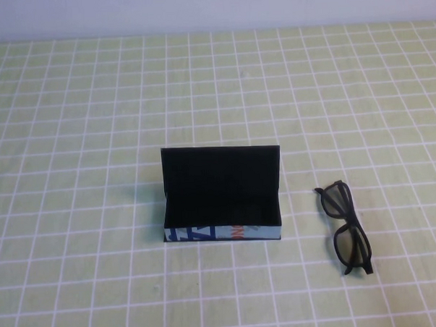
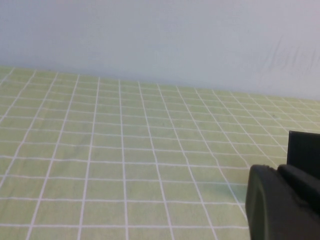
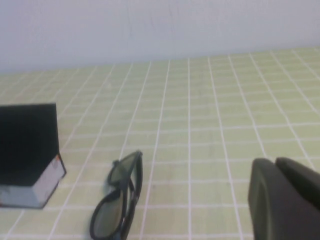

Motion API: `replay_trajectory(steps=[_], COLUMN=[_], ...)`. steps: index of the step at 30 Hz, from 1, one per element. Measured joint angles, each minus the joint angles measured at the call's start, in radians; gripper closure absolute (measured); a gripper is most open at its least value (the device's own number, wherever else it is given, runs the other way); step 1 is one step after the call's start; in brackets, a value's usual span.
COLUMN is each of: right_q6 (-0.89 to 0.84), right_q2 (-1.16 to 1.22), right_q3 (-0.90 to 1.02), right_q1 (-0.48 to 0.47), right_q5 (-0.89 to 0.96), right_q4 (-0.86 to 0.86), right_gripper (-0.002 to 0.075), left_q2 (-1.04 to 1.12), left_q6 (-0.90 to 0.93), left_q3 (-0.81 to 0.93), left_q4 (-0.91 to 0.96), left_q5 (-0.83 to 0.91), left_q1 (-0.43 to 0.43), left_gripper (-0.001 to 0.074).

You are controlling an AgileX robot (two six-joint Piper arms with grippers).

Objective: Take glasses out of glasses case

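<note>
Presently, the glasses [image 1: 347, 227] are found lying on the green checked tablecloth [image 1: 72, 141], outside the glasses case [image 1: 221, 196] and on its right in the high view, near it but not touching. Their arms appear folded, and the frame runs roughly front to back, angled slightly. In the right wrist view the glasses [image 3: 117, 202] are seen just beside the case's end wall [image 3: 31, 155], with a strip of cloth between them.

The case is set near the middle of the table with its lid raised upright at the back. Its black interior is exposed, and nothing can be made out inside it. The printed front side, in blue, white and orange, is turned toward the robot.

Neither arm is seen in the high view. The left gripper [image 2: 282, 202] is recorded only as a dark body part at the frame edge, held above the cloth, with a corner of the case visible behind it. The right gripper [image 3: 285, 197] is likewise seen only in part, above the cloth and apart from the glasses. Both grippers are closed, with nothing held.

Beyond the table, a plain pale wall [image 1: 211, 8] is noted.
</note>
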Motion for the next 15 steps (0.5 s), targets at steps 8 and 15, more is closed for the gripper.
replay_trajectory(steps=[8,15], right_q6=[-0.004,-0.004], right_q2=[-0.006,-0.006], right_q3=[0.002,0.002], right_q1=[-0.004,-0.004], right_q5=[0.18,0.184], right_q4=[-0.027,-0.027], right_gripper=[0.0742,0.0742], left_q2=[0.0,0.0], left_q6=[0.0,0.0], left_q3=[0.0,0.0], left_q4=[0.0,0.0], left_q5=[0.007,0.007], left_q1=[0.0,0.0], left_gripper=[0.0739,0.0739])
